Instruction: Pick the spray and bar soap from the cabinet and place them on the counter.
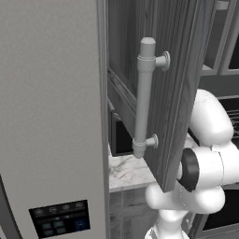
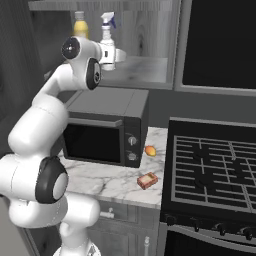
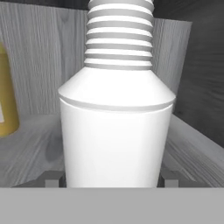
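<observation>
Right base view: arm reaches up into cabinet, claw astride spray.

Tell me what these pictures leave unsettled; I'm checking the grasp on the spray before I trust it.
- Contact: in the hand view the spray bottle hides most of both fingertips, so touch cannot be confirmed.
- Gripper: in the right base view it is too small to judge the jaws.
- Spray head: cut off by the hand view's top edge.
- Yellow bottle: cut off by the left edge.
- Cabinet interior: the open door blocks it in the left base view.
</observation>
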